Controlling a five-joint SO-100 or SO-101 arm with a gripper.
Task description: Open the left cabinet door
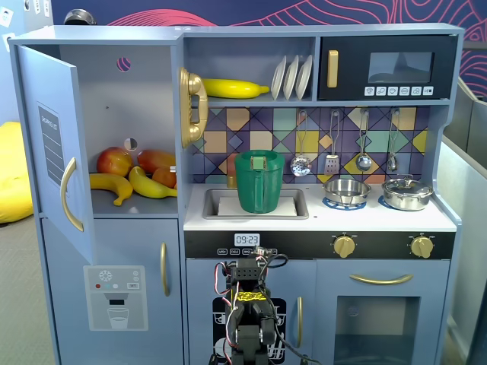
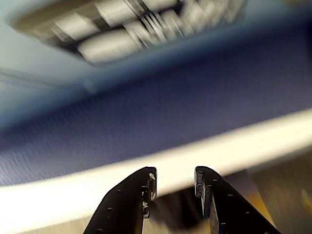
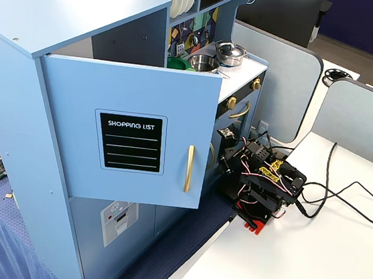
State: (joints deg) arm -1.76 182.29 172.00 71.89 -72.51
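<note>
The left cabinet door (image 1: 55, 114) stands swung wide open, its edge facing the camera and its curved gold handle (image 1: 69, 194) showing. In another fixed view the door (image 3: 76, 100) shows its black "SHOPPING LIST" panel (image 3: 129, 142) and gold handle (image 3: 188, 169). Behind it the shelf holds apples (image 1: 114, 160) and bananas (image 1: 114, 186). My arm (image 1: 251, 312) is folded low in front of the kitchen's middle, well to the right of the door. In the wrist view my gripper (image 2: 175, 183) is open and empty, against a blurred blue and white background.
Below the open door is the door with the dispenser picture (image 1: 114, 296). A green jug (image 1: 259, 181) stands in the sink, with pots (image 1: 346, 190) on the stove. The arm (image 3: 262, 188) sits on a white table (image 3: 306, 274) with black cables (image 3: 348, 198).
</note>
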